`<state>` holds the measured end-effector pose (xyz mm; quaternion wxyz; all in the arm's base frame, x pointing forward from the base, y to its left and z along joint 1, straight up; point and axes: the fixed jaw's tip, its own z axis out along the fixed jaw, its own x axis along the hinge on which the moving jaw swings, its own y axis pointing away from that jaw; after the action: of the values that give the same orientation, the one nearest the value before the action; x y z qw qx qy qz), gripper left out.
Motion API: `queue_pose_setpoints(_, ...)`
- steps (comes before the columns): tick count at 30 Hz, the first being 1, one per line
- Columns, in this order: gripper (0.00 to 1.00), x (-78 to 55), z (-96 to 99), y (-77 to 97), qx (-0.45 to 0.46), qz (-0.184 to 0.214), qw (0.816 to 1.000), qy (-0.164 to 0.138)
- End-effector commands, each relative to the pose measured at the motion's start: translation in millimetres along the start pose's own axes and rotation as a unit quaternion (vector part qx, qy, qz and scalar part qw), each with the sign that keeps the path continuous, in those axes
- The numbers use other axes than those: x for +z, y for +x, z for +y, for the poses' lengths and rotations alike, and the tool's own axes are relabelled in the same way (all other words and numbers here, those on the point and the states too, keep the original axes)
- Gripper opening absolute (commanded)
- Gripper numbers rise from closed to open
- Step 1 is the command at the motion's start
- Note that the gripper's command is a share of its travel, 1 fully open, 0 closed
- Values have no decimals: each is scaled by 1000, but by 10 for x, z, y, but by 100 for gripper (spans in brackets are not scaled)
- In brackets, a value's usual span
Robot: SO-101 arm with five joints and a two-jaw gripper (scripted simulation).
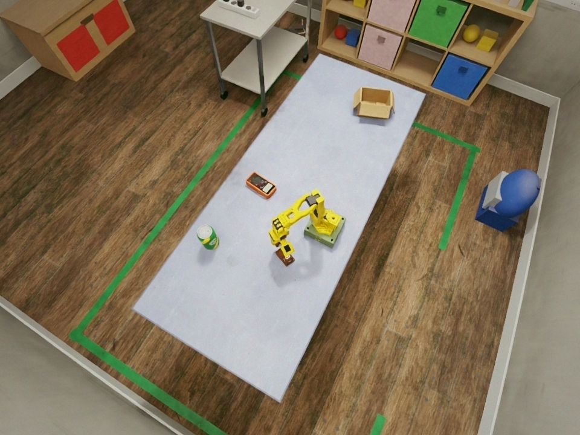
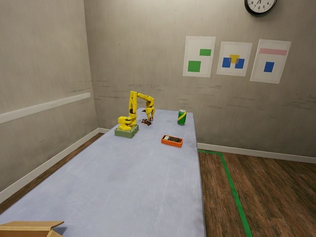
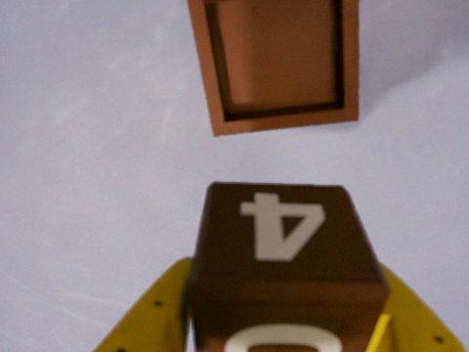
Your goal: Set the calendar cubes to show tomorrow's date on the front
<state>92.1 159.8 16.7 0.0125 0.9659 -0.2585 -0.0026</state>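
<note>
Jaws of our gripper (image 3: 288, 337) are pinching a brown cube (image 3: 285, 244), which is hanging above the mat (image 3: 73, 196) with a 4 facing the wrist camera and a 0 nearer us. Just beyond, we are seeing the tray's (image 3: 280, 124) vacant slot. Farther left, a can (image 1: 207, 237) is standing.

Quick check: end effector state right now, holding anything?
End effector: closed on a brown number cube, held above the table, near the tray.
</note>
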Motion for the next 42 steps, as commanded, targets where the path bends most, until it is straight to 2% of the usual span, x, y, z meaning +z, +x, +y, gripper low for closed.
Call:
queue_pose_setpoints(1,0,-12,2,-185,-51,0,999,3)
queue_pose_setpoints(7,0,-11,17,-286,-79,1,997,3)
queue_pose_setpoints(29,0,-11,18,-291,-80,1,997,3)
queue_pose_setpoints(30,0,-55,2,-337,-88,0,996,13)
queue_pose_setpoints(42,0,-55,2,-337,-88,0,996,13)
